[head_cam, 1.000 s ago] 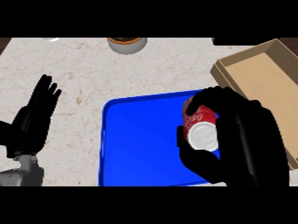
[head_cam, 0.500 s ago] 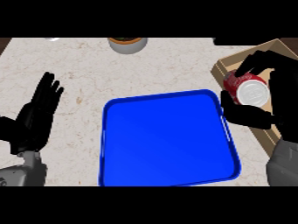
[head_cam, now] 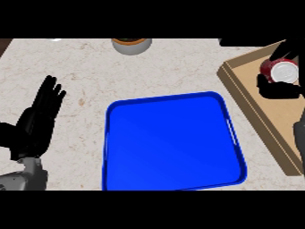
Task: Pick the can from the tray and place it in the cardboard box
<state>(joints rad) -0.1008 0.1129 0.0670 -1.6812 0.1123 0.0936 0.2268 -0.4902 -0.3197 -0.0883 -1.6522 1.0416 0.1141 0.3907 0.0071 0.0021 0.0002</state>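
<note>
Right hand (head_cam: 288, 87) curls around the red can (head_cam: 281, 70) over the cardboard box (head_cam: 247, 96), upper right; left hand (head_cam: 39, 117) rests spread, left.

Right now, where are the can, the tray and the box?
can (head_cam: 284, 71), head view, on its pale end.
tray (head_cam: 171, 143), head view, on its bare blue floor.
box (head_cam: 243, 99), head view, on its left wall.

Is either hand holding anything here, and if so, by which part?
The right hand holds the red can by its side, fingers and thumb curled round it, over the cardboard box. The left hand holds nothing.
</note>
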